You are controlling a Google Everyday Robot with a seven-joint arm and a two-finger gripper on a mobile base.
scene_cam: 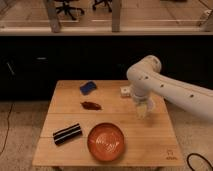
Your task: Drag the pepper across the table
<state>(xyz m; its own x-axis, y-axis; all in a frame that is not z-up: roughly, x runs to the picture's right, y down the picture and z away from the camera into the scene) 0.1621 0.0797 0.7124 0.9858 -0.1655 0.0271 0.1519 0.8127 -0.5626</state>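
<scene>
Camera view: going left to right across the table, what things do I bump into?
Black striped bar → pepper → pincer, at the right of the table. Blue pad and orange bowl overlap the pepper sideways, so skipped.

Our gripper (143, 111) hangs over table (150, 142) right side, well apart from pepper (91, 105); we see bare wood between. Blue pad (88, 87) behind pepper, orange bowl (106, 142) and black striped bar (67, 133) in front flank lane.
</scene>
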